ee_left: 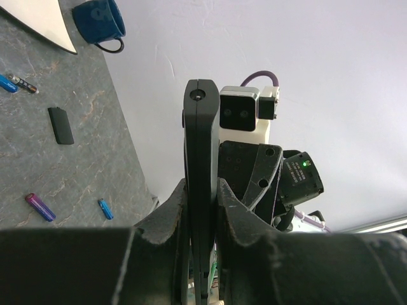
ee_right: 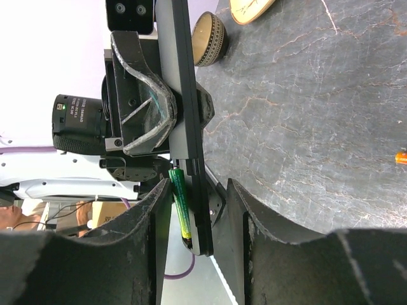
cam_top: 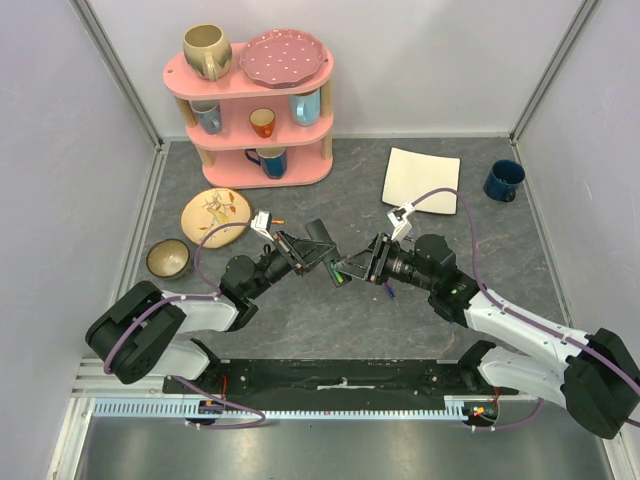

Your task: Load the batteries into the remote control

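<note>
My left gripper (cam_top: 300, 255) is shut on the black remote control (cam_top: 322, 248) and holds it above the table; in the left wrist view the remote (ee_left: 201, 146) stands edge-on between the fingers (ee_left: 166, 219). My right gripper (cam_top: 362, 265) is open, its jaws either side of the remote's near end (ee_right: 191, 210). A green battery (ee_right: 179, 203) lies in the remote's open compartment, close to one right finger (ee_right: 149, 222). Loose batteries lie on the table: purple (ee_left: 39, 206), blue (ee_left: 105, 208), another blue (ee_left: 7, 82), orange (ee_right: 400, 157).
A small black cover (ee_left: 60, 125) lies on the table. A white plate (cam_top: 422, 180) and blue mug (cam_top: 503, 180) sit at the back right. A pink shelf (cam_top: 255, 105) with cups stands at the back left, with a patterned plate (cam_top: 214, 212) and a bowl (cam_top: 168, 258) nearby.
</note>
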{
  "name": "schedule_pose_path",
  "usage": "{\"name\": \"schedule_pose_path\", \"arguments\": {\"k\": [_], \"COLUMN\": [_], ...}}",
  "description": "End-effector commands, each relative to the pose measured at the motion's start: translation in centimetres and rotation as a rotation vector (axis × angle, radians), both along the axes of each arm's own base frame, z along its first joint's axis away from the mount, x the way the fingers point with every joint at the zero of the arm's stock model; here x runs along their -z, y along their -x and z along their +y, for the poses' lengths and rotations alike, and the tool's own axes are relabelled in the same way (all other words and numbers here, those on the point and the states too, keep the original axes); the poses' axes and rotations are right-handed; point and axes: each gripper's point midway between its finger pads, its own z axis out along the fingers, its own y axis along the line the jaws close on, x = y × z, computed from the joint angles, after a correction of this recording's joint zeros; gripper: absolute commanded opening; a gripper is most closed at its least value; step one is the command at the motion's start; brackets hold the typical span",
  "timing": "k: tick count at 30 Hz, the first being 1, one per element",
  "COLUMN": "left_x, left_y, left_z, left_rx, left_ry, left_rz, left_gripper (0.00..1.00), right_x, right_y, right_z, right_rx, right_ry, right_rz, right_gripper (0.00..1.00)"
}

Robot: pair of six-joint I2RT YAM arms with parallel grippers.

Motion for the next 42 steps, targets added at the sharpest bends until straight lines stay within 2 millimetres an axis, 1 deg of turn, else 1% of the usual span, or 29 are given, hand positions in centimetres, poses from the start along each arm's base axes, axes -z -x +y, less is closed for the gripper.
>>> {"name": "schedule_pose_path", "arguments": {"k": [1,11,19,28,34,35,38,39,40,41,42], "left_x": [-9.4,-9.6,-9.7,-10.7,-11.0,-10.9,-10.5,-10.1,-9.9,-9.7,-9.2], "left_y": [2.6,2.6,2.6,2.7,2.6,2.6,2.7,2.6,2.6,2.6,2.5], "left_z": [1.9,1.8,1.7,1.8,1.9,1.9,1.9,1.8,1.8,1.8,1.9], "left_rx": [0.009,0.015,0.014,0.011,0.007,0.007,0.006,0.005,0.006,0.005,0.001], "left_ry": [0.246,0.249,0.248,0.263,0.263,0.260,0.253,0.246,0.242,0.237,0.229], "left_rz": [-0.328,-0.330,-0.331,-0.353,-0.360,-0.359,-0.353,-0.343,-0.341,-0.337,-0.326], "left_gripper": [0.02,0.02,0.02,0.02,0.02,0.02,0.02,0.02,0.02,0.02,0.02], "right_x": [-0.7,-0.1,0.7,1.6,1.9,1.7,1.1,0.6,0.1,0.1,-0.4], "right_y": [0.1,0.2,-0.1,-0.2,-0.3,-0.3,-0.4,-0.5,-0.6,-0.6,-0.6], "right_z": [0.3,0.4,0.4,0.3,0.2,0.3,0.2,0.1,0.2,0.1,0.0], "right_rx": [-0.030,-0.040,-0.032,-0.028,-0.025,-0.025,-0.011,-0.005,-0.004,-0.002,0.000], "right_ry": [-0.020,-0.004,0.025,0.060,0.070,0.065,0.052,0.046,0.040,0.044,0.039], "right_rz": [-0.029,-0.016,-0.006,0.003,0.008,0.006,0.000,-0.012,-0.022,-0.017,-0.028], "right_gripper": [0.46,0.38,0.36,0.31,0.30,0.31,0.40,0.46,0.49,0.53,0.55]}}
